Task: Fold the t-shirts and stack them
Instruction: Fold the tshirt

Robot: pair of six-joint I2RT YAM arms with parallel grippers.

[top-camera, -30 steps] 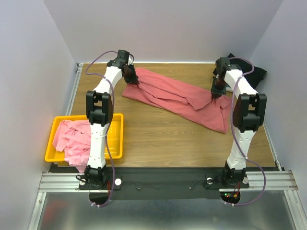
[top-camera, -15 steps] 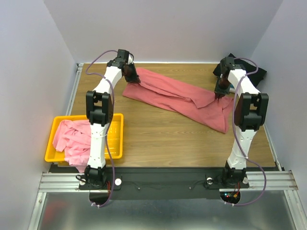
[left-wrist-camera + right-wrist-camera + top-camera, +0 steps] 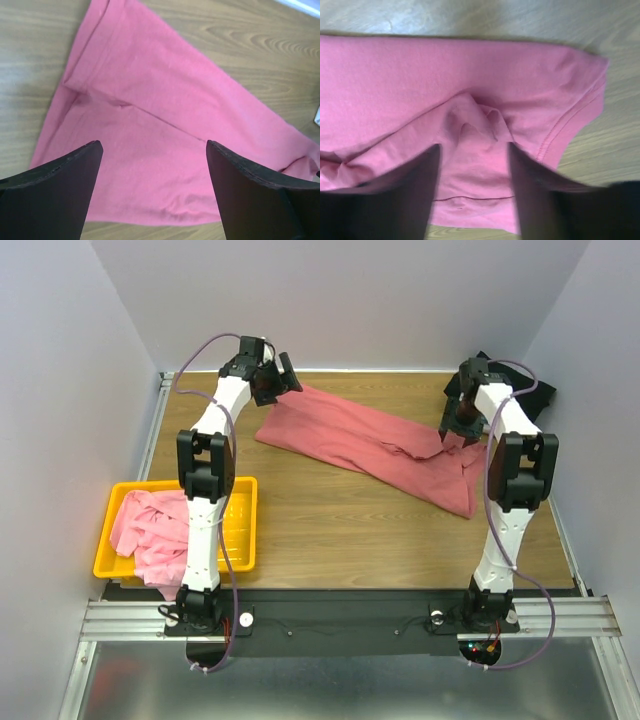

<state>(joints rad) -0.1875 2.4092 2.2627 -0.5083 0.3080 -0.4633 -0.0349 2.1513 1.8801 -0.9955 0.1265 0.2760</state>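
Observation:
A large dusty-red t-shirt (image 3: 360, 445) lies spread in a long band across the back of the wooden table. My left gripper (image 3: 285, 375) hangs above its far left end, open wide. In the left wrist view the cloth (image 3: 165, 100) lies flat below the gripper (image 3: 152, 145), with nothing between the fingers. My right gripper (image 3: 458, 432) stands low over the shirt's right end. Its jaws (image 3: 473, 147) are open on either side of a puckered fold of the shirt (image 3: 395, 75). A black t-shirt (image 3: 535, 392) lies folded at the back right corner. A light pink t-shirt (image 3: 150, 530) sits heaped in the basket.
A yellow slotted basket (image 3: 140, 485) stands at the table's near left, beside the left arm. Grey walls close in the left, back and right sides. Bare wood shows between the red shirt and the arm bases.
Both grippers have opened and let go of the red shirt, which now lies flatter. The left gripper has lifted and tilted away from the shirt's end. The right gripper stayed low.

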